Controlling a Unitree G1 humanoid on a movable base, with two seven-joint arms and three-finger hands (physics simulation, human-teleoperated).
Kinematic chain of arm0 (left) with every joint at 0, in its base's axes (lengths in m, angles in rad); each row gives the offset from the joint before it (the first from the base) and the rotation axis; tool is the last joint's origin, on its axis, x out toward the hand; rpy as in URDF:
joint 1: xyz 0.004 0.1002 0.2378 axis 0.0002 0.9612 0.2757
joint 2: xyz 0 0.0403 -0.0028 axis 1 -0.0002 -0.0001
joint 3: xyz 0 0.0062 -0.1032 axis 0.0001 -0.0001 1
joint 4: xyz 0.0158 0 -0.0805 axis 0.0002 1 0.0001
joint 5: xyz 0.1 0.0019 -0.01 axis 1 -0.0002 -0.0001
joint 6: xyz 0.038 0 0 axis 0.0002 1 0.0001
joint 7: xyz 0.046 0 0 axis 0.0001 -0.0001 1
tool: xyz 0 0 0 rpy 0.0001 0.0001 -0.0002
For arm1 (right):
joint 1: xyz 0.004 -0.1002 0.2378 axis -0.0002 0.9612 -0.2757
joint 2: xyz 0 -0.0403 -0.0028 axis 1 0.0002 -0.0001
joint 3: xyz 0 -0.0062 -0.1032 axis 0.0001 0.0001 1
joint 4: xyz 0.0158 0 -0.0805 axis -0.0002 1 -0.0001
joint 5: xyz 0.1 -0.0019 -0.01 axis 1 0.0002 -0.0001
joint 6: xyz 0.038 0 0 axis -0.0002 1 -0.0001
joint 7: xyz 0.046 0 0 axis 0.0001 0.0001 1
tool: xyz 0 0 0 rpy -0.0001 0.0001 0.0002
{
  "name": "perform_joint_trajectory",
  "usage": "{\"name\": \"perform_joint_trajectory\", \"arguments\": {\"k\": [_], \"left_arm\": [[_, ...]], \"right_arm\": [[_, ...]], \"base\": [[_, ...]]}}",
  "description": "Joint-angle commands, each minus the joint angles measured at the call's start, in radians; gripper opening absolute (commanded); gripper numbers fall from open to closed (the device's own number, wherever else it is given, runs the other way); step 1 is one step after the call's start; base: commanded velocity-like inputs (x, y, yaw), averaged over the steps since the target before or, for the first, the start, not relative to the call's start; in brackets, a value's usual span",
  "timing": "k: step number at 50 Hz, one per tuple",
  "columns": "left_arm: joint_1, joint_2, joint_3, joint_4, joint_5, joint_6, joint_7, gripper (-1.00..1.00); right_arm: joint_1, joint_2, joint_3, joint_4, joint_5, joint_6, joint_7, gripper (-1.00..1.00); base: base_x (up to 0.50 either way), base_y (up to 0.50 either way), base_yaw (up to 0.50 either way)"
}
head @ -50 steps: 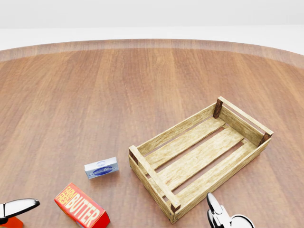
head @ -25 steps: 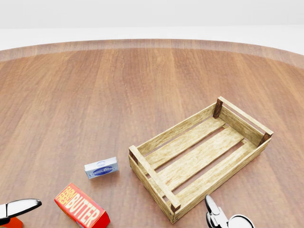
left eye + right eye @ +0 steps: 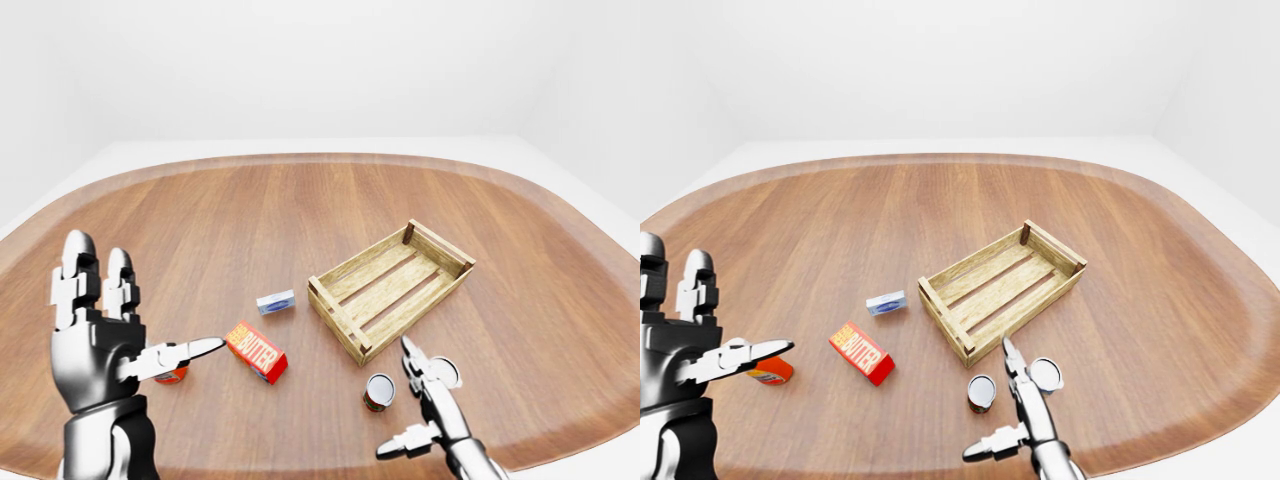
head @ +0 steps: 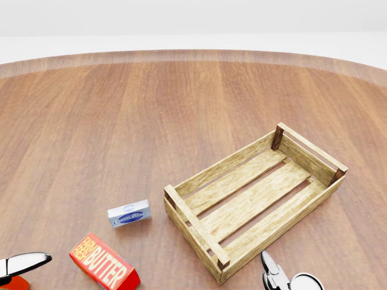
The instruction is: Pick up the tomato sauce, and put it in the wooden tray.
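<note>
The right hand (image 3: 1025,405) holds its fingers (image 3: 1011,357) spread and empty just beside the upright tomato sauce (image 3: 981,392) (a small can on the desk (image 3: 1120,290)), nearer it than the equally open left hand (image 3: 100,340), the wooden tray (image 3: 1002,288) just beyond.

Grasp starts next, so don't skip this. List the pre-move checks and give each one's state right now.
1. wooden tray empty: ok.
2. right hand open, holding nothing: ok.
3. Which is the sauce, left can or right can: cannot tell, labels too small.
4. left hand open, away from the tray: ok.
5. butter box and blue box apart from the tray: ok.
</note>
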Motion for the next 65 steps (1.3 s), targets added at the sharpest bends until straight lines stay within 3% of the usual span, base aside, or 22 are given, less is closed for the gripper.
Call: {"name": "perform_joint_trajectory", "arguments": {"k": [1, 65], "left_arm": [[0.0, 0.0, 0.002, -0.003, -0.001, 0.0, -0.001, 1.0], [0.004, -0.004, 0.003, -0.009, 0.002, 0.0, -0.006, 1.0]], "right_arm": [[-0.009, 0.001, -0.002, 0.019, -0.004, 0.0, -0.003, 1.0], [-0.093, 0.001, 0.001, 0.164, -0.027, 0.0, -0.041, 1.0]], "base": [[0.0, 0.0, 0.0], [0.0, 0.0, 0.0]]}}
